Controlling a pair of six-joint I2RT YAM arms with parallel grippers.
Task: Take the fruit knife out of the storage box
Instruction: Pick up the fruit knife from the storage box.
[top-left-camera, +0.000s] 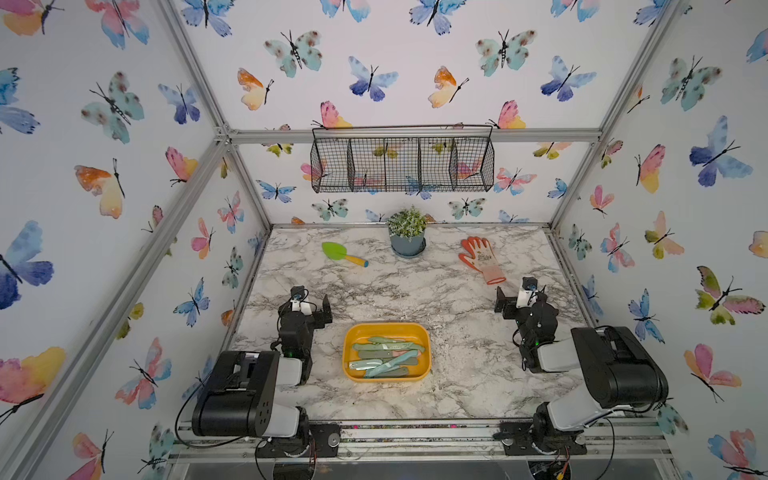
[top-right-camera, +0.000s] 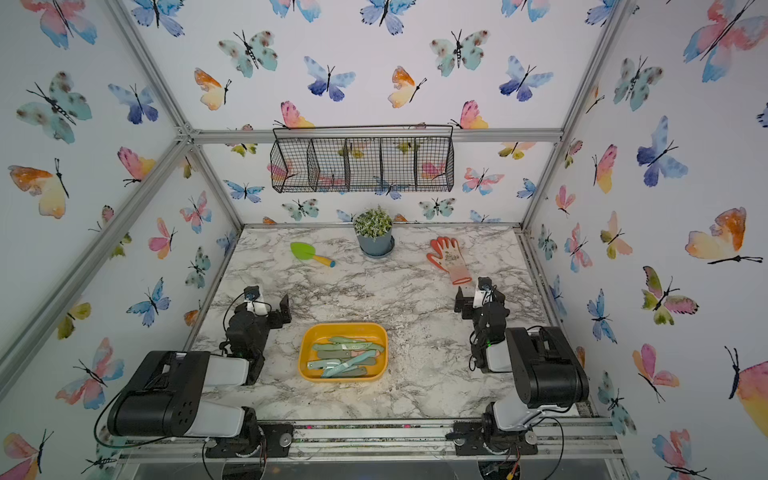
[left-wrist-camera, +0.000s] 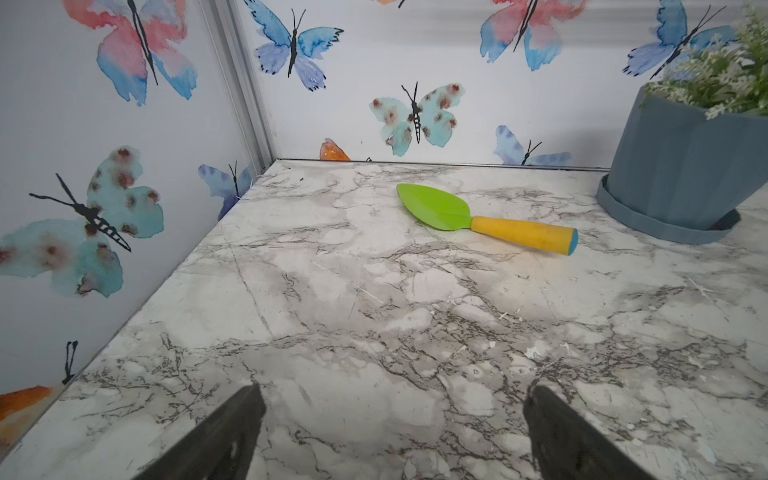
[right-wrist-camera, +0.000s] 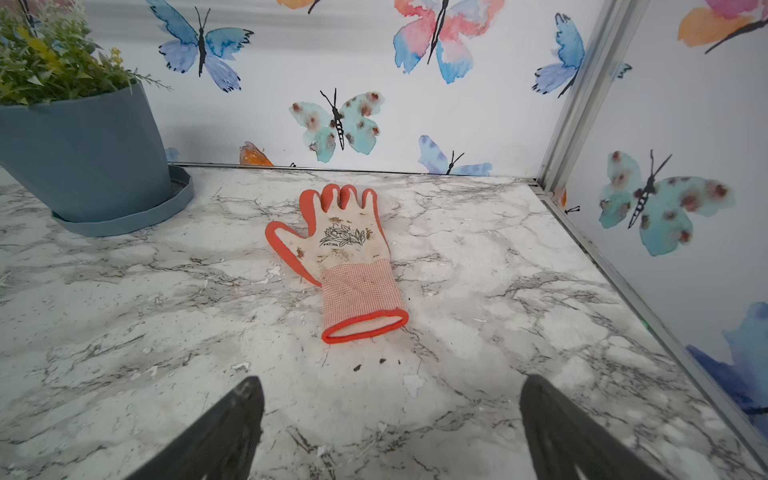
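The storage box, a shallow yellow-orange tray (top-left-camera: 386, 327) (top-right-camera: 343, 327), sits on the marble table near the front, between the two arms. Several teal and grey-green fruit knives lie piled in it; a light teal fruit knife (top-left-camera: 394, 363) (top-right-camera: 351, 362) lies diagonally on top. My left gripper (top-left-camera: 324, 311) (top-right-camera: 283, 311) hangs to the left of the box and a little behind it, open and empty. My right gripper (top-left-camera: 502, 305) (top-right-camera: 460, 304) is further off to the right, also open and empty. Both wrist views look toward the back wall, with the jaws of the left gripper (left-wrist-camera: 392, 401) and the right gripper (right-wrist-camera: 390, 392) wide apart over bare marble. The box is out of both wrist views.
A green trowel (top-left-camera: 344, 253) (left-wrist-camera: 478, 218) with a yellow handle lies at the back left. A potted plant (top-left-camera: 407, 232) stands at the back middle, an orange glove (top-left-camera: 482, 258) (right-wrist-camera: 349, 257) at the back right. A black wire basket (top-left-camera: 402, 164) hangs on the back wall.
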